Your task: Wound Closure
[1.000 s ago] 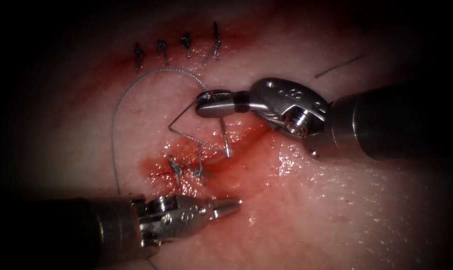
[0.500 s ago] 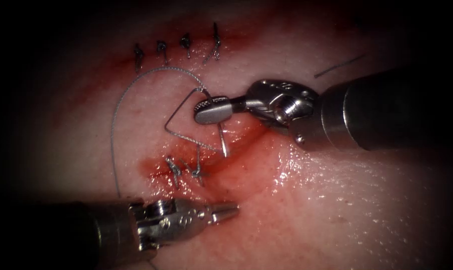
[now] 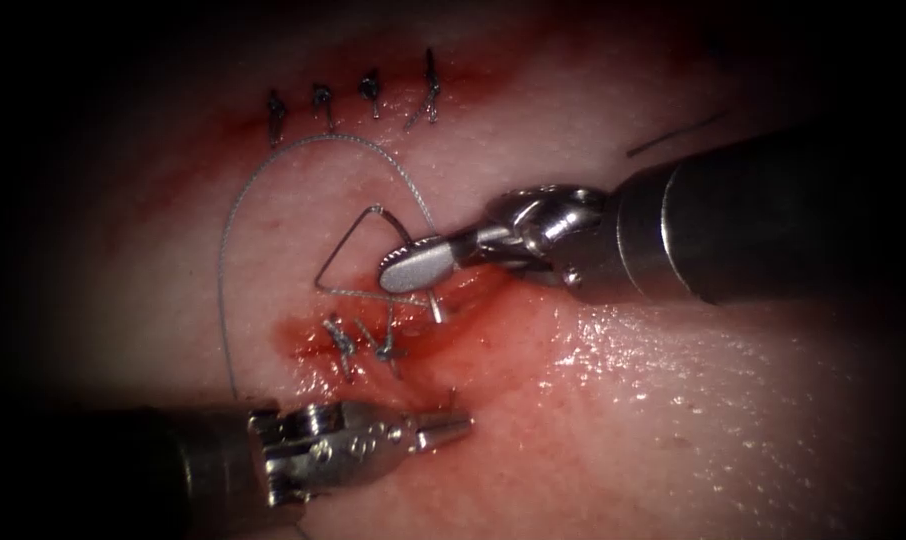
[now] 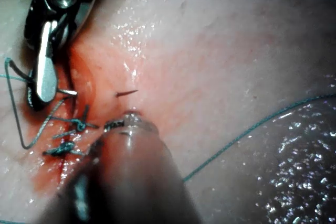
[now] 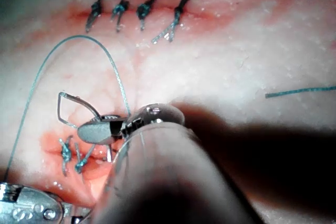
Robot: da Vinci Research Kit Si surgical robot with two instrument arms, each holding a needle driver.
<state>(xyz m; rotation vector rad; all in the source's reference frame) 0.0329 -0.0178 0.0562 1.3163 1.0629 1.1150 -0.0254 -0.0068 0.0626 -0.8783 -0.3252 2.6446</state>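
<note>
Steel needle (image 3: pixel 436 300), endoscope view: it sits at frame centre, shaft dropping into the tissue (image 3: pixel 673 400) just right of the two lower stitches (image 3: pixel 345 340), at the wet cut. Right pincer (image 3: pixel 413 268) is clamped on it, apparently near the thread end of the curve. Thread (image 3: pixel 228 250) arcs up the left and kinks into a triangle beside that pincer. Left pincer (image 3: pixel 443 430), bottom centre, looks closed and holds nothing. Red fluid (image 3: pixel 493 330) pools around the entry. Finished stitch row (image 3: pixel 373 95) sits upper left, a cut thread end (image 3: pixel 673 132) upper right.

Left wrist view: a dark sliver (image 4: pixel 127 93) pokes from the tissue just beyond the left pincer (image 4: pixel 128 121); we can't tell if it's the needle point.

Right wrist view: the right pincer (image 5: pixel 100 129) is closed flat on the needle, and the thread (image 5: pixel 110 66) loops over it.

Our read on handling: the needle is stiff, thin and slick, so it twists in a loose grip. Grab the body, never the point. The thread is limp and snags. The tissue is soft and slippery. The stitches and the thread triangle crowd any approach.
</note>
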